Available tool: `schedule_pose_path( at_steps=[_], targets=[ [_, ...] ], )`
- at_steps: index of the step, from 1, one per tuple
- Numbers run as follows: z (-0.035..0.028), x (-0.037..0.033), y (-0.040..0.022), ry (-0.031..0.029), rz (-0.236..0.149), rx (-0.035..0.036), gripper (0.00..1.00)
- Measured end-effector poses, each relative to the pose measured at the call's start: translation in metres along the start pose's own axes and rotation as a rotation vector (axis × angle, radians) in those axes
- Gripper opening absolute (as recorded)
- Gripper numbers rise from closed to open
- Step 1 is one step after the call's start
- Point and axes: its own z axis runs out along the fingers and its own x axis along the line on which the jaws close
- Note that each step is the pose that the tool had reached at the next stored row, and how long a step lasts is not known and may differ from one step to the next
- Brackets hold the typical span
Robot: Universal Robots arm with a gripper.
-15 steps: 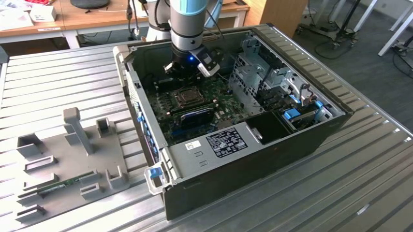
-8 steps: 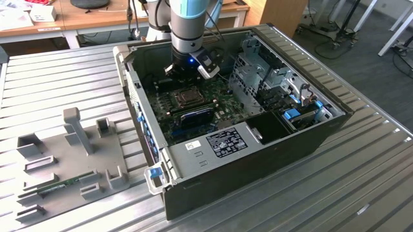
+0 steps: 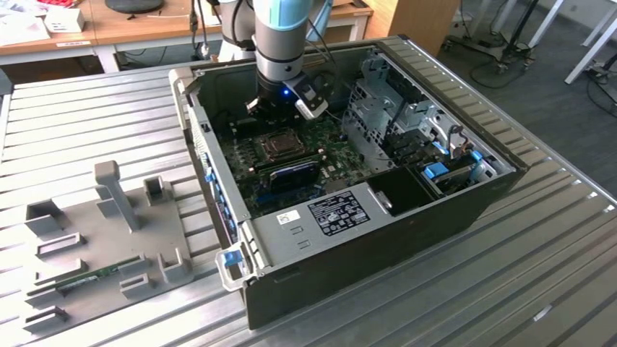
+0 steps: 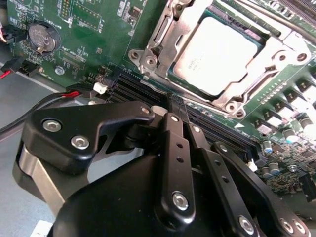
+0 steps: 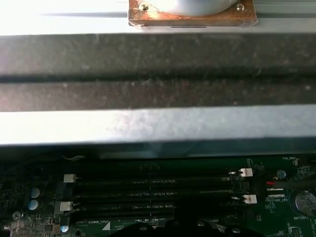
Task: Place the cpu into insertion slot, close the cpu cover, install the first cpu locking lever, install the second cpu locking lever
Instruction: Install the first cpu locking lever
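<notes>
Silver-grey cpu [image 4: 222, 54] flat under cpu cover [image 4: 163, 37] | gripper [image 4: 182, 122] beside it | jaws seemingly together, empty

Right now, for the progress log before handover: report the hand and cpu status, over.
Hand above memory slots, beside cpu. Cpu seated, cpu cover down around it. Nothing lying on cpu.
</notes>
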Motion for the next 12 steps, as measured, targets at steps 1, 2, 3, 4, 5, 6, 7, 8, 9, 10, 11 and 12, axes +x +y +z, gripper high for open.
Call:
schedule_pose_path(
  at_steps=[1,2,3,4,5,6,7,8,9,10,11,12],
  targets=[
    [0.0001,0.0000,0.0000,0.0000,0.000,0.0001,0.10],
    [0.0001,0.0000,0.0000,-0.0001,0.000,0.0002,0.10],
    [0.0002,0.0000,0.0000,-0.0001,0.000,0.0002,0.10],
    [0.0002,-0.0001,0.0000,-0.0002,0.000,0.0002,0.10],
    [0.0002,-0.0001,0.0000,-0.0001,0.000,0.0002,0.10],
    [0.0002,-0.0001,0.0000,-0.0001,0.000,0.0001,0.10],
    [0.0002,-0.0002,0.0000,-0.0001,0.000,0.0001,0.10],
    [0.0002,-0.0002,0.0000,-0.0001,0.000,0.0001,0.10],
    [0.0002,-0.0002,0.0000,-0.0001,0.000,0.0002,0.10],
    [0.0002,-0.0002,0.0000,0.0000,0.000,0.0001,0.10],
    [0.0001,-0.0002,0.0000,0.0000,0.000,0.0002,0.10],
    [-0.0003,-0.0002,0.0001,0.0000,0.000,0.0003,0.10]
  ],
)
